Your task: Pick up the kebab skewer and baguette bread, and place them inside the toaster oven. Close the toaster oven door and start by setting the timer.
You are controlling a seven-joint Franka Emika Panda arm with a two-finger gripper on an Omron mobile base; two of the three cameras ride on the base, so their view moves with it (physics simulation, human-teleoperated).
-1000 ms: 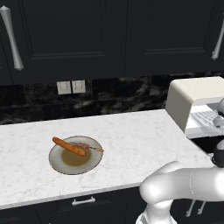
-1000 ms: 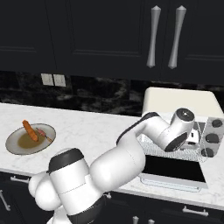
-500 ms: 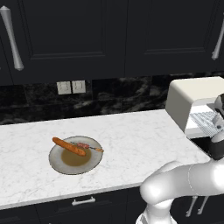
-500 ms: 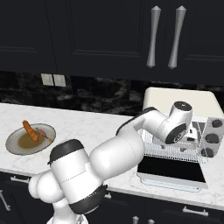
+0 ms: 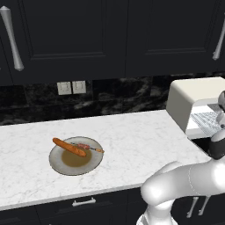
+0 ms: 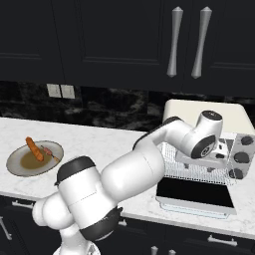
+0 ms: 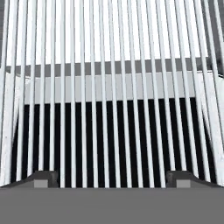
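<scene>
Overhead, dark cabinets [image 5: 110, 35] face white marble counter [image 5: 132, 140]; fingers [image 7: 112, 179] spread, empty.

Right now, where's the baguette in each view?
Left base view: baguette at lower left, lying across a plate.
Right base view: far left, on the same plate.
Hand view: wire rack bars, no bread among them.
Shared landmark: the plate.

Toaster oven [image 6: 209, 112] with door [image 6: 195, 194] dropped open, arm's wrist over wire rack [image 6: 174, 162], baguette bread [image 6: 34, 149] on plate [image 6: 20, 167]
</scene>
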